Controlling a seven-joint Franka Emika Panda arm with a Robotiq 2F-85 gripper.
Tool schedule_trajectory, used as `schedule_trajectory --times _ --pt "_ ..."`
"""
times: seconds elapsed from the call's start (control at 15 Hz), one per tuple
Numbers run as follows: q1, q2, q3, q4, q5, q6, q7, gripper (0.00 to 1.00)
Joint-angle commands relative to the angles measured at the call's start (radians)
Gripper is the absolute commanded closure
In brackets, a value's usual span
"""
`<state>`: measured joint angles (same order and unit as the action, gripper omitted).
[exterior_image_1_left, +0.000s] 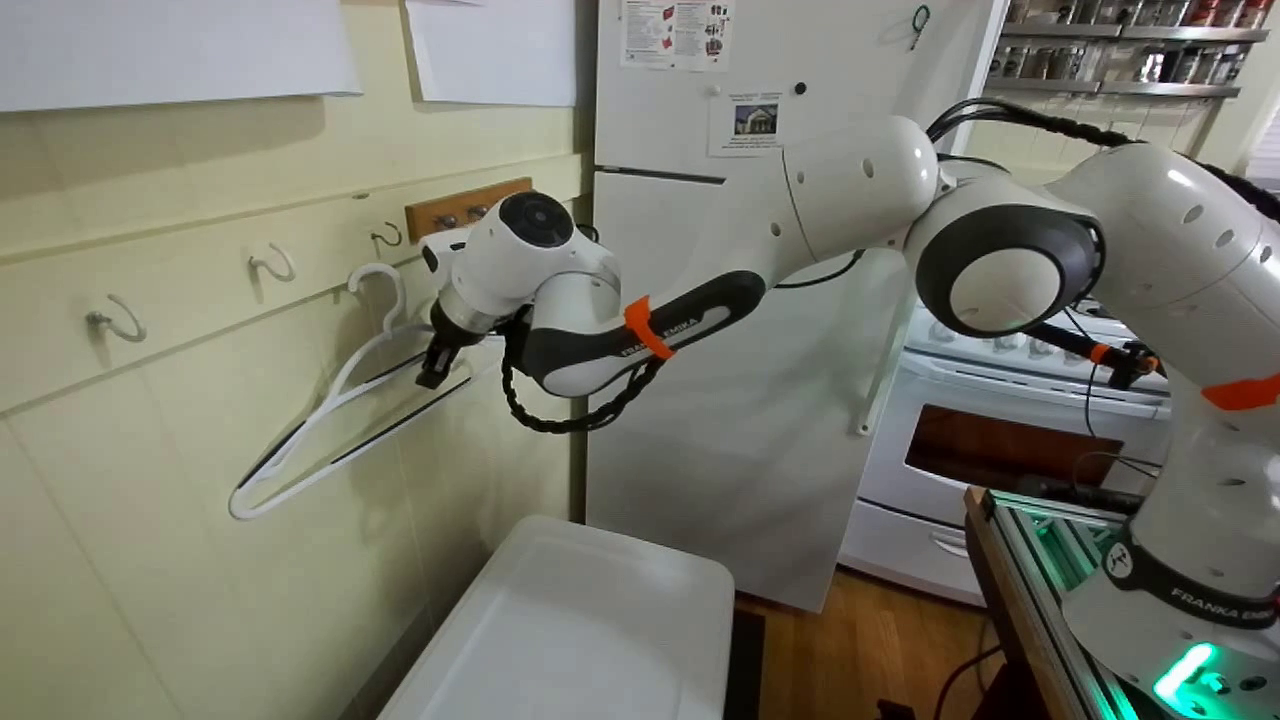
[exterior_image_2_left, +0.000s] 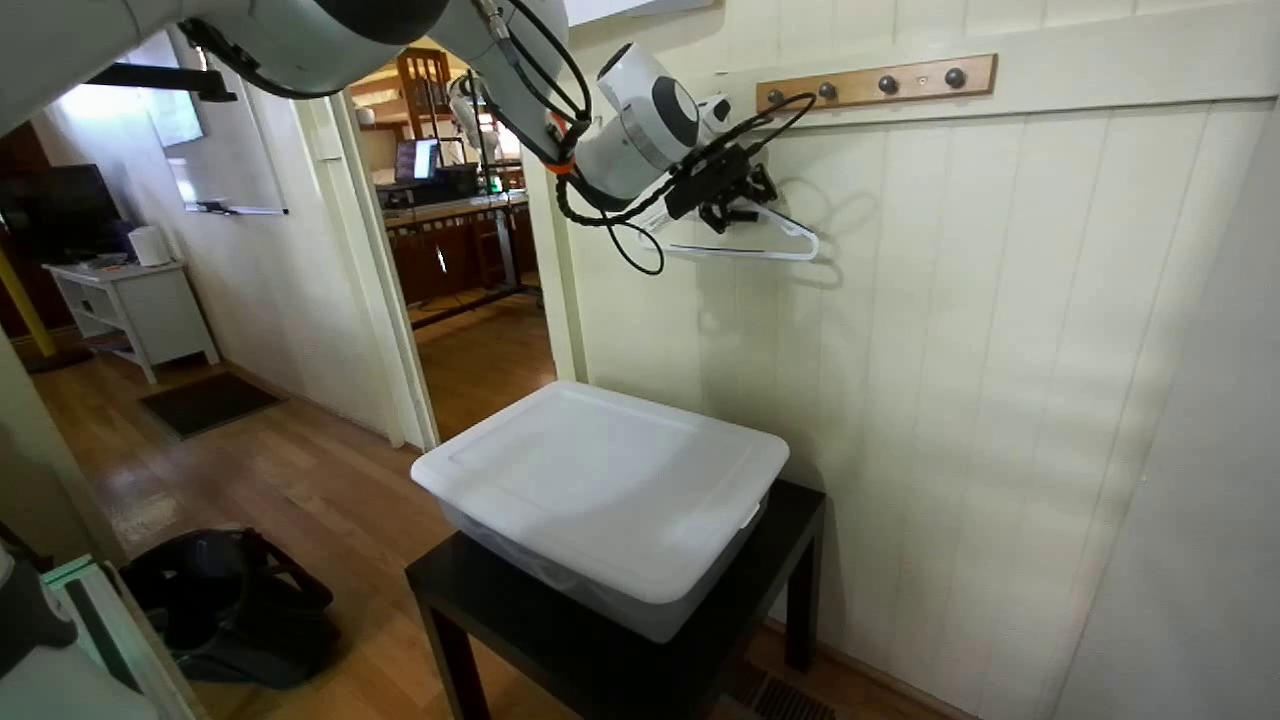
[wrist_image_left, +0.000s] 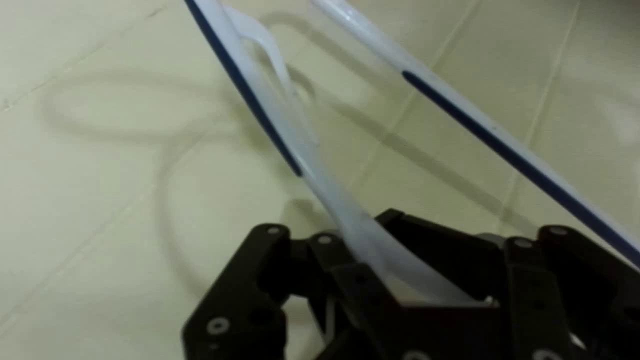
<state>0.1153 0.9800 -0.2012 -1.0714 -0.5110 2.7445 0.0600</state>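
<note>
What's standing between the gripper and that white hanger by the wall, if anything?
Nothing visible does. The gripper is right at the white hanger; in the wrist view the hanger runs in among the dark fingers, with no other object between. They grip it.

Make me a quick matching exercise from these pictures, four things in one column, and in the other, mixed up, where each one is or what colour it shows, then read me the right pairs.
Things:
1. white hanger
2. lidded bin
3. wooden knob rail
4. robot base light

Places or colours:
A. mounted on the wall
B. glowing green
C. between the fingers
D. on top of the black table

Right pairs: 1-C; 2-D; 3-A; 4-B.
</note>
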Motion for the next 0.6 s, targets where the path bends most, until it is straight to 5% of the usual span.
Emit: schedule_trajectory --times 0.0,0.53 --pt "0.007 0.033 -0.003 0.044 0.046 -0.048 -0.055 1.0" --pt "0.049 -0.029 -0.049 -0.009 0.025 0.003 -0.013 1.0"
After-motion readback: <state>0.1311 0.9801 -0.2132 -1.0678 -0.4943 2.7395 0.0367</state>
